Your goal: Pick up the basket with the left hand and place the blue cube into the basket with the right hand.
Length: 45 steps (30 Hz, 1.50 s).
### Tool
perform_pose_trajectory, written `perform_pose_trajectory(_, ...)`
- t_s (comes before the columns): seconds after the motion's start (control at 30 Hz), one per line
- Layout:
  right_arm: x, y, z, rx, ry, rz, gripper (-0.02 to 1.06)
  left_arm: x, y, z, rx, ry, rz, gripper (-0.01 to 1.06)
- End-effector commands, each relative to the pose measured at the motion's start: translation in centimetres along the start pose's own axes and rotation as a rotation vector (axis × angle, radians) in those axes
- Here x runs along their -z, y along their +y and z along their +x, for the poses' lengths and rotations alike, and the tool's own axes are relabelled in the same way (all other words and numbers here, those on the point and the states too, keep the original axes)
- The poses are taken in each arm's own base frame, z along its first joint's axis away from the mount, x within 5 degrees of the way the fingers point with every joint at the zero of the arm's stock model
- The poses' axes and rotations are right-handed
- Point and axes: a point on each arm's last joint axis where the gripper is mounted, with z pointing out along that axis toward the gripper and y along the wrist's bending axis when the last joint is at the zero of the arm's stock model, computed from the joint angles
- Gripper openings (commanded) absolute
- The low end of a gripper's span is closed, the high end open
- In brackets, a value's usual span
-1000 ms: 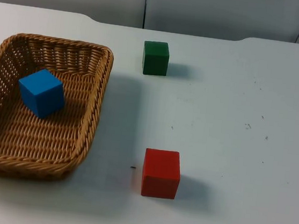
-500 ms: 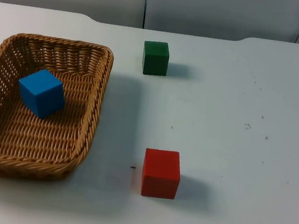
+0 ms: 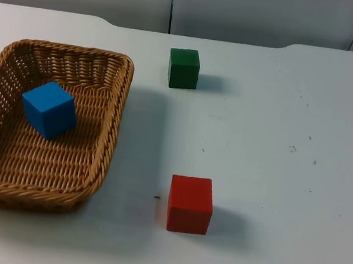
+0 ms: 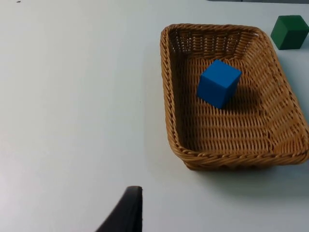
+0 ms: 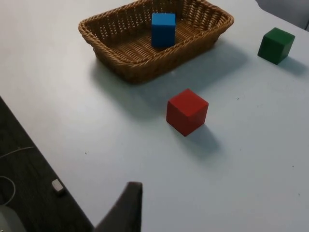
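The blue cube point(image 3: 49, 109) lay inside the wicker basket point(image 3: 107, 143), on its woven floor toward the far end, and the basket itself stood flat on the white table point(image 3: 285, 182) at the left side of the top view. As I judge it, the task was practically done: the cube was already in its place and the basket was resting on the table and not hanging from any gripper. The cube sat a little turned against the basket walls, with one vertical edge pointing toward the near short wall, and it looked slightly tipped, probably because the woven floor is not even. The basket is rectangular; its long axis ran from the near edge of the table toward the grey partition wall, and its opening faced straight up, so the cube could not roll out. The green cube point(image 3: 184, 68) stood on the table beside the far right corner of the basket, apart from it, and the red cube point(image 3: 190, 204) stood nearer, well apart from the right wall; both seemed to be only distractors. The left gripper point(image 4: 126, 212) hovered above bare table off the basket's left side, touching nothing, and the right gripper point(image 5: 124, 209) hovered over the near table edge, the red cube beyond it. Each showed a single black fingertip, so I could not tell if the fingers were apart or together; both arms seemed to wait.
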Motion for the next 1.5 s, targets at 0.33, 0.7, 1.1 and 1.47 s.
perform_pose_trajectory(0.33,0.12,0.22,0.07,-0.128,0.011,0.242,1.05,-0.07,-0.06,0.0,-0.001,-0.015,0.006,1.05)
perform_pose_trajectory(0.7,0.29,0.54,0.14,-0.292,0.042,0.555,1.05,-0.07,-0.06,0.0,-0.001,-0.015,0.006,1.05)
perform_pose_trajectory(1.1,0.35,0.79,0.14,-0.403,0.064,0.767,1.05,-0.14,-0.01,-0.17,-0.002,-0.037,0.006,1.05)
perform_pose_trajectory(1.47,0.36,0.86,0.14,-0.434,0.069,0.825,1.05,-0.17,0.01,-0.2,-0.011,-0.042,0.015,1.05)
